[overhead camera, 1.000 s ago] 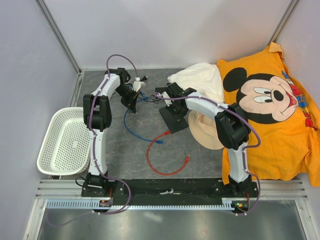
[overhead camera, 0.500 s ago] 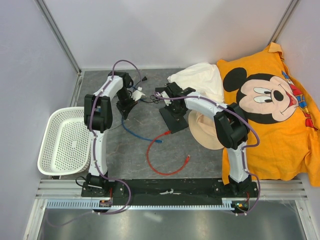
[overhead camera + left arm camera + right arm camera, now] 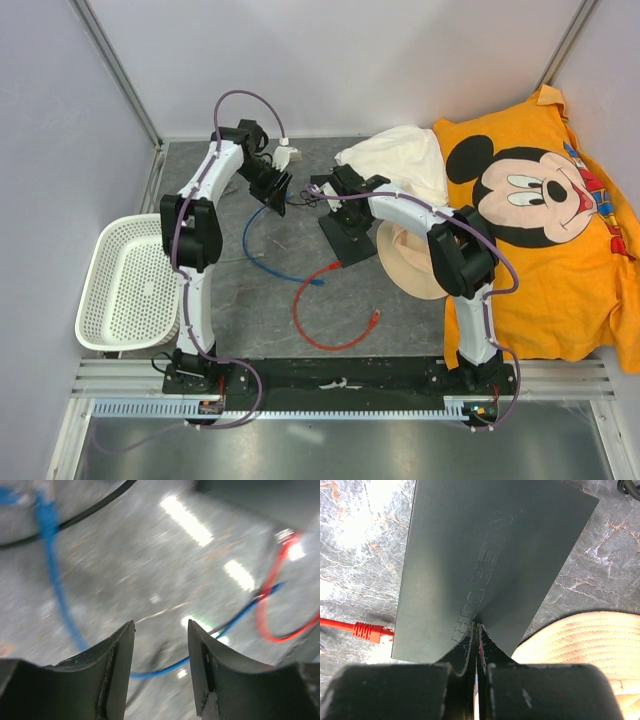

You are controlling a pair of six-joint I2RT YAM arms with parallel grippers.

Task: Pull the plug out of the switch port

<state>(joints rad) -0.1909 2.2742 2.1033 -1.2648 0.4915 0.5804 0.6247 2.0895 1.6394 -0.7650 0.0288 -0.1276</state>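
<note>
The left jaws (image 3: 160,630) are standing spread with nothing between them, hovering over the grey tabletop (image 3: 150,555). The blue cable (image 3: 51,555) is running down one side of them and passing under their tips. The red cable (image 3: 297,312) is curling away on the other side. That wrist view is smeared, so finer detail is lost.

The right jaws (image 3: 476,630) are pressed together and holding nothing. Their tips are bearing down on the flat top of the black switch box (image 3: 485,545), which is stretching away ahead of them. The red plug (image 3: 370,629) is lying just to the left of those tips, butting against the box's narrow edge. The switch port is hidden on that edge, so I cannot tell for certain that the plug is seated, though it looks so. The tan hat (image 3: 580,640) is sitting just to their right.

As I read it, the left arm is now looking for that plug while the right pins the box. To do it well, the spread jaws should come in square over the plug's ribbed body, not the thin cord behind it. They should also be steering clear of the blue cable beneath them. Then they should be drawing straight out along the line of the port. The right tips should be pressing down throughout, or the light box will simply slide along with the pull.
</note>
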